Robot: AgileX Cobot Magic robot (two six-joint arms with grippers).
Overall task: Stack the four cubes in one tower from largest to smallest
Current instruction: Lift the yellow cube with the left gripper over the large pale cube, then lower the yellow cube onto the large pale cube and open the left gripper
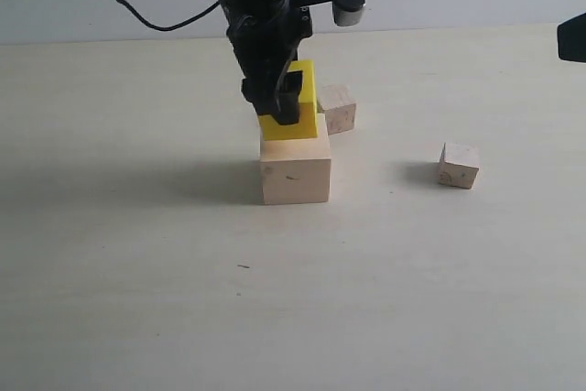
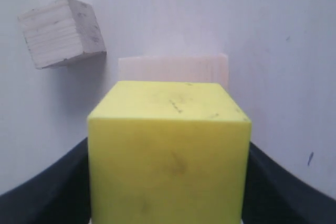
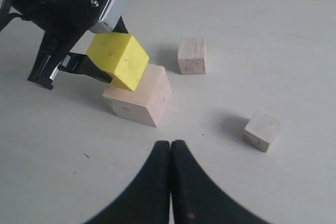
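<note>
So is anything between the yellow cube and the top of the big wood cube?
Nothing visible. The left hand holds the yellow cube right over the big cube, and the small cubes lie off to the side.

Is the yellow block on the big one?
Not yet: the bright yellow cube is just above the large pale wood cube, gripped by the left gripper.

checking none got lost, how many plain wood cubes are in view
3. The large wood cube is under the yellow cube; a small wood cube lies just behind them; another small cube sits alone to the right. None seems hidden.
</note>
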